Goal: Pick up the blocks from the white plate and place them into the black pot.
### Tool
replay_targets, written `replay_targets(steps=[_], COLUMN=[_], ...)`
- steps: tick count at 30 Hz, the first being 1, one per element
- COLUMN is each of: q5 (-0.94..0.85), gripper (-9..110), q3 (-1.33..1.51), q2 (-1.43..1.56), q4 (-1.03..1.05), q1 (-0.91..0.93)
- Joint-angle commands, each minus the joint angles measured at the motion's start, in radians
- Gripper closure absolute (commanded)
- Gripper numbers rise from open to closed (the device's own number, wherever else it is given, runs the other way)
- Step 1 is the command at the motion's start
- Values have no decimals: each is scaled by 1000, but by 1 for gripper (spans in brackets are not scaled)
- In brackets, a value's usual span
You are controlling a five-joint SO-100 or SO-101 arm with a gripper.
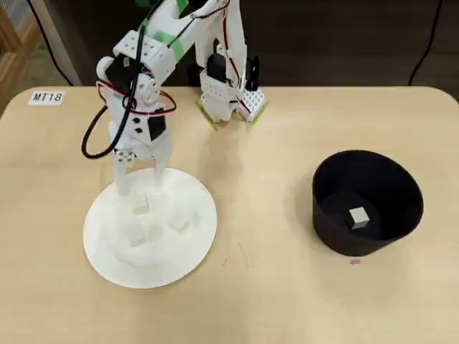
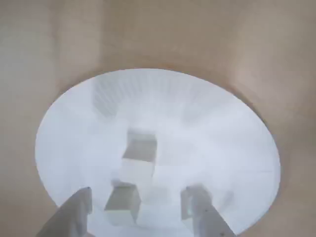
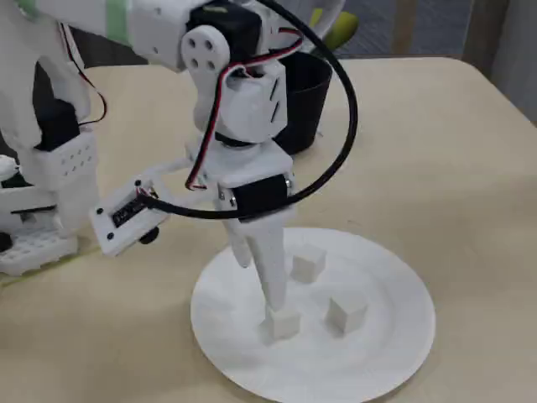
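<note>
Three pale cube blocks seemingly remain on white plate; gripper spread, empty.

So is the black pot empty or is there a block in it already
Not empty. The overhead view shows one pale block lying on the floor of the black pot; three more blocks remain on the white plate.

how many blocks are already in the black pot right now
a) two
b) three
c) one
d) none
c) In the overhead view a single block sits on the floor of the black pot, while three others remain on the white plate beneath the gripper, whose jaws are open.
</note>
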Motion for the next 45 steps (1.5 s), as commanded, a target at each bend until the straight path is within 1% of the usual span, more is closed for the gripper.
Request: replay_targets(steps=[1, 11, 17, 21, 25, 31, 33, 35, 39, 42, 45], q5=[-17, -34, -3, 5, 14, -15, -57, -143, -420, -597, -689], gripper=[72, 76, 80, 88, 104, 104, 104, 104, 104, 104, 104], q3=[-52, -63, -74, -115, -143, -153, -153, -153, -153, -141, -127], q2=[-14, -124, -173, -230, -272, -250, -206, -133, 63, 215, 342], q4=[-26, -156, -238, -245, -236, -229, -241, -287, -416, -420, -371], q1=[-2, 12, 9, 11, 2, -15, -11, -3, -40, -135, -290])
